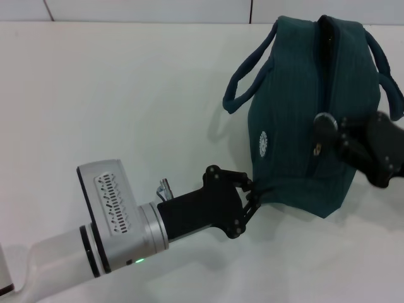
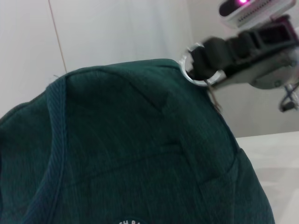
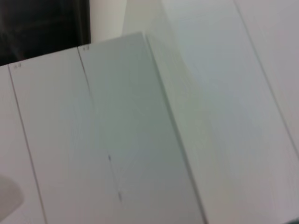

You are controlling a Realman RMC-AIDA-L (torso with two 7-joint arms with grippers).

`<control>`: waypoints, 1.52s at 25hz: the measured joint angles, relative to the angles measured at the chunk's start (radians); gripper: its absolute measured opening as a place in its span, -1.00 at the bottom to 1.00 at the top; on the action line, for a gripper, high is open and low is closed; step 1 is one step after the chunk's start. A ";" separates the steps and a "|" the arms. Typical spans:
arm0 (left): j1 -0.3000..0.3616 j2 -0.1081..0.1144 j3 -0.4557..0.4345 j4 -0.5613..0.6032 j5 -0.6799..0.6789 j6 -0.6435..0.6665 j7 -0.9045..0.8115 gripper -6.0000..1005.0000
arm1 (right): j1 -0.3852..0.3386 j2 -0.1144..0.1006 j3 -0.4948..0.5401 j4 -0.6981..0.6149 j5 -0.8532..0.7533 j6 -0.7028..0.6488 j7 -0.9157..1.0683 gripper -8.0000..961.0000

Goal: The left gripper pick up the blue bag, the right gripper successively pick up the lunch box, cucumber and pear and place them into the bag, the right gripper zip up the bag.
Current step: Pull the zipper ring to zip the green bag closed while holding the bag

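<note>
Between your right gripper (image 1: 329, 134) jaws: zipper ring pull (image 2: 198, 65), pinched. Left gripper (image 1: 254, 192) jaws clamp blue bag (image 1: 297, 126) corner on table (image 1: 126, 95). Keep corner taut; pull along zipper line.

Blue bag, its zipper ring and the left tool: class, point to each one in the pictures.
blue bag (image 1: 287, 139): head view, on its side panel.
zipper ring (image 2: 187, 70): left wrist view, on the metal loop.
left tool (image 1: 251, 196): head view, at its fingertips on the bag's lower corner.
</note>
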 joint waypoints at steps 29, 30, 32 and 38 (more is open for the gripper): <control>0.028 0.003 0.010 0.027 -0.007 0.088 -0.063 -0.72 | 0.008 0.013 0.005 -0.026 0.188 0.042 -0.172 -0.94; 0.028 0.003 0.009 0.028 -0.012 0.097 -0.083 -0.67 | 0.008 0.013 0.005 -0.026 0.188 0.042 -0.172 -0.94; 0.028 0.006 0.006 0.030 -0.033 0.124 -0.138 -0.58 | 0.008 0.015 0.002 -0.026 0.188 0.043 -0.191 -0.94; 0.022 0.008 0.002 0.031 -0.094 0.189 -0.232 -0.16 | 0.005 0.018 0.001 -0.022 0.188 0.043 -0.221 -0.94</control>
